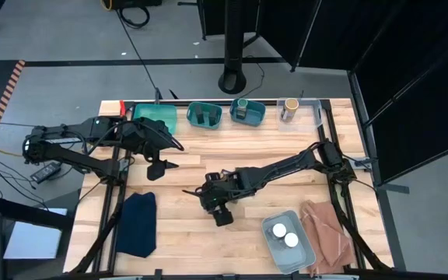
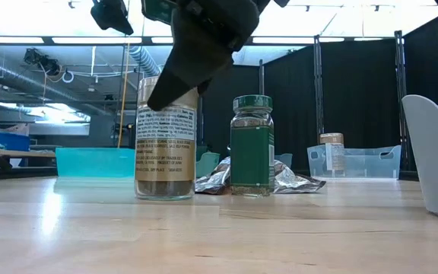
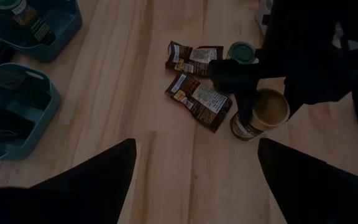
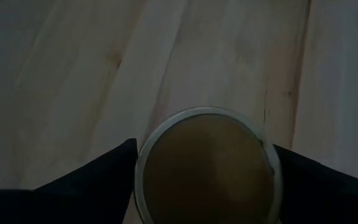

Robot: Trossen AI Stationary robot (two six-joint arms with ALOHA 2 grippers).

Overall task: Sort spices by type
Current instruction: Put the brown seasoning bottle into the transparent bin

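We see the right claw (image 4: 204, 180) hanging low over the middle of the worktop (image 1: 286, 194), its two dark fingers (image 4: 86, 177) spread wide on either side of a tan-topped round jar (image 4: 207, 168). The fingers flank the jar's rim, but we cannot tell whether they touch it; the jar stands upright on the wood. In the low view that same jar (image 2: 166, 148) shows a printed label, with the claw coming down over its top. Just beside it stands a green-lidded jar (image 2: 252, 144), also upright, and behind the two lie the brown flat packets (image 3: 197, 93), overlapping one another on the wood.

Farther out, a pale bin (image 1: 288, 241) near the front edge holds two white-lidded jars (image 1: 285, 234). Along the far edge sit teal bins (image 1: 204, 115), one with dark packets in it and another with a green-lidded jar. A dark blue cloth (image 1: 136, 223) lies at the front left.

The left claw (image 1: 162, 159) hovers over the far left of the worktop, fingers wide apart and holding nothing.
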